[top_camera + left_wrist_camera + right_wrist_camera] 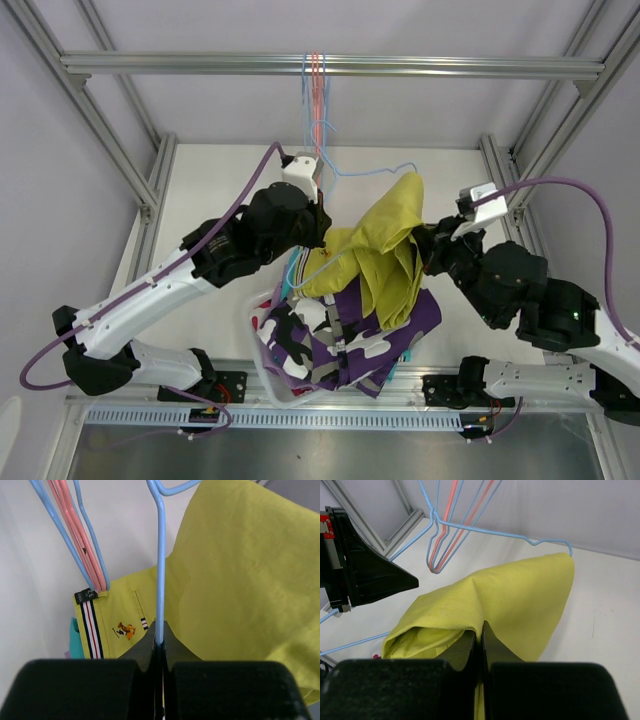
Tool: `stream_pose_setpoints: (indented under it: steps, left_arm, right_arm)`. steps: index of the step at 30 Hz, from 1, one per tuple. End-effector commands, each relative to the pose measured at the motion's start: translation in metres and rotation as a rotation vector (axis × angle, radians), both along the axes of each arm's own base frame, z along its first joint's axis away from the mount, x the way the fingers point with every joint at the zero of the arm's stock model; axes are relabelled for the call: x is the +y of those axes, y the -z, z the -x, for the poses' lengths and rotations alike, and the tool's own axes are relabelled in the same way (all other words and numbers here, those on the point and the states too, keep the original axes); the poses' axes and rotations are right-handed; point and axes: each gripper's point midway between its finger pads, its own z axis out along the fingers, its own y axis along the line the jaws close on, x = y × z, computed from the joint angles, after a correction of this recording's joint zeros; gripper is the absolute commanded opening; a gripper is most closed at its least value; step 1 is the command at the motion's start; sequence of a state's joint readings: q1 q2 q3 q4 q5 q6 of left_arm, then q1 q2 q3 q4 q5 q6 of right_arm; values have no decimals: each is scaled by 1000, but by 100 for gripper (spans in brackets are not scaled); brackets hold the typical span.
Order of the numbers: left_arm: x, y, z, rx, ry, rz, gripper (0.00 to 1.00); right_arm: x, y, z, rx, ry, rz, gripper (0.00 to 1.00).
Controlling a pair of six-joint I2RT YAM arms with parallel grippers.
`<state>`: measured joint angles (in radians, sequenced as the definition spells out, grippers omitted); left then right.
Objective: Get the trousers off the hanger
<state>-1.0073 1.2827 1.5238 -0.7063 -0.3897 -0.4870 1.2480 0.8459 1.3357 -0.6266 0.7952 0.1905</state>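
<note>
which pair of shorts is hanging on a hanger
The mustard yellow pair, draped over the light blue hanger and pinched by the right gripper; the camouflage pair and others lie heaped below.

The yellow shorts (385, 250) carry a 3-colour side band (91, 627) of navy, white and red stripes, and a small orange logo (125, 630). The camouflage shorts (330, 345) are purple, black and white. Several pale blue hangers (161, 555); pink hangers (75, 530) beside them.

Left arm (150, 300) stretched up and inward; my left gripper (159, 639) clamped on blue hanger (161, 555). Right arm (520, 285) bent inward; right gripper (480, 632) pinched onto mustard shorts (520, 595). Both jaws closed.
</note>
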Motion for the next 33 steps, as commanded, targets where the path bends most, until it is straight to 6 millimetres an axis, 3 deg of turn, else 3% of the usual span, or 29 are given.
stream_pose_setpoints:
  steps: [1,5,11,17,22,26,29,32,33]
  left_arm:
    - [2,-16,-5,-56,-11,28,0]
    - [2,-16,-5,-55,-8,27,0]
    - [1,-16,-4,-56,-3,27,1]
    - [-1,-13,-5,-51,0,23,0]
    - [-3,-11,-6,-48,2,18,1]
    - [-2,-10,-6,-46,-1,13,0]
    - [-2,-11,-6,-49,-1,15,0]
    - [-1,-11,-6,-48,-1,15,0]
    - [-2,-11,-5,-48,2,15,0]
  right_arm:
    - [-33,-39,1,-46,77,-125,0]
    - [-46,-47,2,-54,103,-133,0]
    - [-56,-43,4,-48,120,-138,0]
    - [-69,-62,5,-72,135,-163,0]
    - [-70,-81,4,-89,139,-142,0]
    - [-67,-85,3,-92,135,-135,0]
    - [-55,-73,5,-66,101,-143,0]
    - [-24,-36,6,-5,35,-129,0]
    - [-12,-9,3,25,28,-82,0]
